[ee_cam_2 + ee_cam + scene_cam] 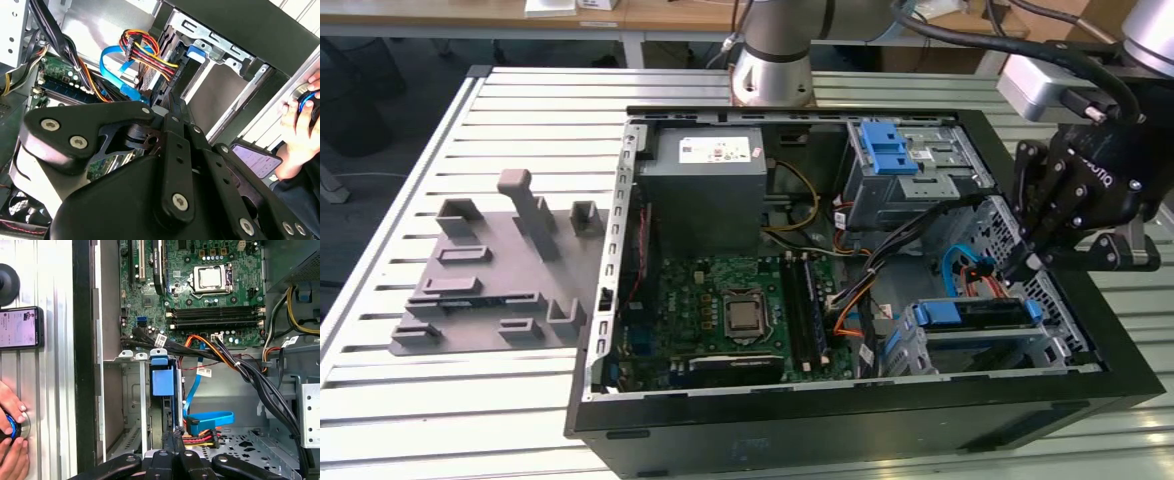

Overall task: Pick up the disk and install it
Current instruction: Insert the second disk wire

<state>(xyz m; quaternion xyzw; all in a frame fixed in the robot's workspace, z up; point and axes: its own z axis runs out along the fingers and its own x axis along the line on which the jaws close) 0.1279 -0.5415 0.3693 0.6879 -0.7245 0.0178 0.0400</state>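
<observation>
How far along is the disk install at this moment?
Done, by the look of it: the pickup, since the disk already sits in the drive cage at the case's corner. In hand: the gripper is down at the cage, right by the disk's blue frame. Left: I cannot tell whether the disk is pushed fully home, and the gripper is not yet clear of the case.

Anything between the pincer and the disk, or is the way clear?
Nothing visible. The pincer is right at the disk, seated in the drive cage; the blue cable and red-yellow wires lie close beside it, not between.
</observation>
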